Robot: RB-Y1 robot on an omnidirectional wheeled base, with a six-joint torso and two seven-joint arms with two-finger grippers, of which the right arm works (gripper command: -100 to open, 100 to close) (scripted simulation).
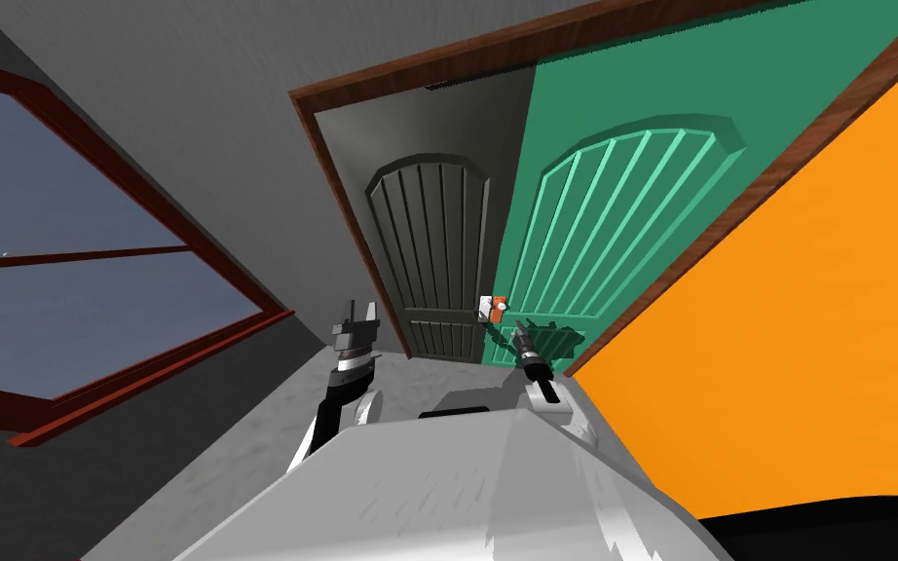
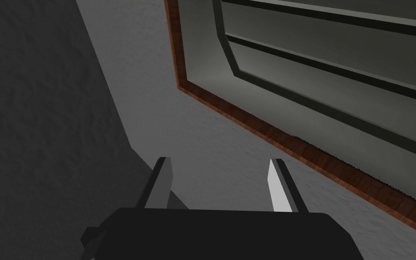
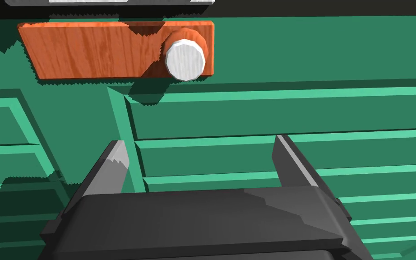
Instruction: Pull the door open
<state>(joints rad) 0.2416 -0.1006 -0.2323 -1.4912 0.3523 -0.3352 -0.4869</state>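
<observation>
The right pincer (image 3: 200,158) is released, its two blades spread with nothing between them, and it hangs close in front of the green door (image 3: 293,113), just short of the white knob (image 3: 184,58). The knob sits at one end of an orange wood-grain plate (image 3: 90,49) near that leaf's meeting edge, beside the grey door (image 1: 432,253). The pincer points at the ribbed panel beside the knob, not at the knob itself, so the grasp is not yet made. The main risk, as I judge it, is closing off-centre: the blades could pinch the plate's edge or skate off the round knob face, and a pull would then slip free. A straight pull that ignores the leaf's swing could also wrench the knob out of the blades. I stand very near, so the leaf may strike my body as it opens. The left pincer (image 2: 220,185), also released and empty, hovers by the brown frame (image 2: 293,149), clear of the work. No brand, label or writing can be read anywhere.
</observation>
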